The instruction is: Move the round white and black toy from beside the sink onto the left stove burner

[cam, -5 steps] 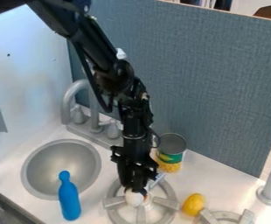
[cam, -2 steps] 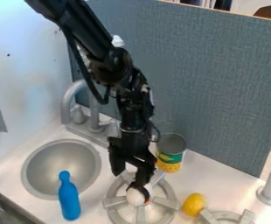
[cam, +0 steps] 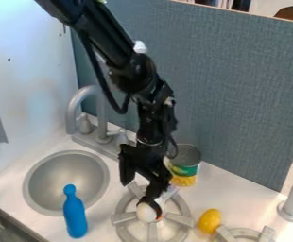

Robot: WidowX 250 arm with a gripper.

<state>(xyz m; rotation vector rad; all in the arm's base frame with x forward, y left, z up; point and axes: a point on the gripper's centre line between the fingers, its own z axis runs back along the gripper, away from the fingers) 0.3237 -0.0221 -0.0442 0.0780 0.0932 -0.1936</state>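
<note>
The black arm hangs down over the big grey burner (cam: 185, 205); its gripper (cam: 140, 197) looks wide, with one finger down by the white round thing (cam: 146, 213) and the other well off to the sink side; nothing seems pinched. The white round thing sits on the middle of the burner; I can't tell if the near finger touches it. To work well here, keep both tips out past its sides, go slow and move straight; a sideways bump could make it roll, and the raised burner bars could catch a tip.

Around it, the round sink (cam: 67, 182) is on one side, with the grey tap (cam: 73, 108) behind; the can (cam: 185, 165) stands close behind the gripper, so wide swings could knock it; the blue bottle (cam: 74, 217) is by the sink rim; the small yellow thing (cam: 210, 220) is beside the burner.
</note>
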